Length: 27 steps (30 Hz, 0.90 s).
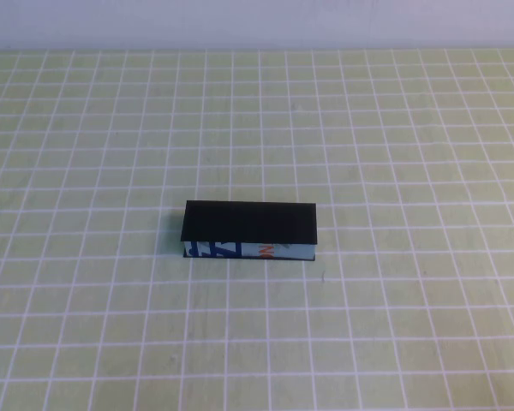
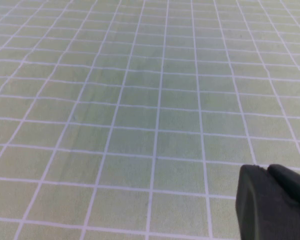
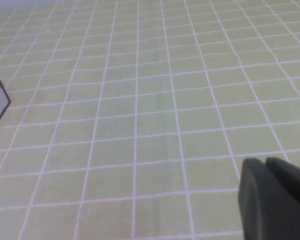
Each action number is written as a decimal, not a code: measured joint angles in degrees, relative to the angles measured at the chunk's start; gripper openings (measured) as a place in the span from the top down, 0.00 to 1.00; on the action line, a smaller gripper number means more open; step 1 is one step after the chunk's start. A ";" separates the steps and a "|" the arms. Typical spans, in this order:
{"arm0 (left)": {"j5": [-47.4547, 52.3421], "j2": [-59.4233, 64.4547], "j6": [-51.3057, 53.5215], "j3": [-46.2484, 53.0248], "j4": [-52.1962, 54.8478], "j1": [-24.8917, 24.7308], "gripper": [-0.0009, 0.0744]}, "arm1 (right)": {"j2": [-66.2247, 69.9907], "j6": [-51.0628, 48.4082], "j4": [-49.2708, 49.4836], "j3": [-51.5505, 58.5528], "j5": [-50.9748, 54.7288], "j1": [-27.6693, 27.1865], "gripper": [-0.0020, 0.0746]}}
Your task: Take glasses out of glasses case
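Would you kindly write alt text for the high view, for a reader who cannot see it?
A closed glasses case, black-lidded with a white side printed in blue and orange, lies alone mid-table on a green gridded mat. Neither the left gripper nor the right gripper appears in this view.

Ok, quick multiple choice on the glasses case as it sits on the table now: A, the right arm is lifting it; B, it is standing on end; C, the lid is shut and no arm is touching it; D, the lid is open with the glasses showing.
C: in the high view the glasses case lies flat with its black lid down and no arm near it.
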 joint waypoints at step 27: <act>-1.20 0.00 0.00 0.00 0.17 0.00 0.99 | 0.00 0.00 0.00 0.00 0.00 0.00 1.00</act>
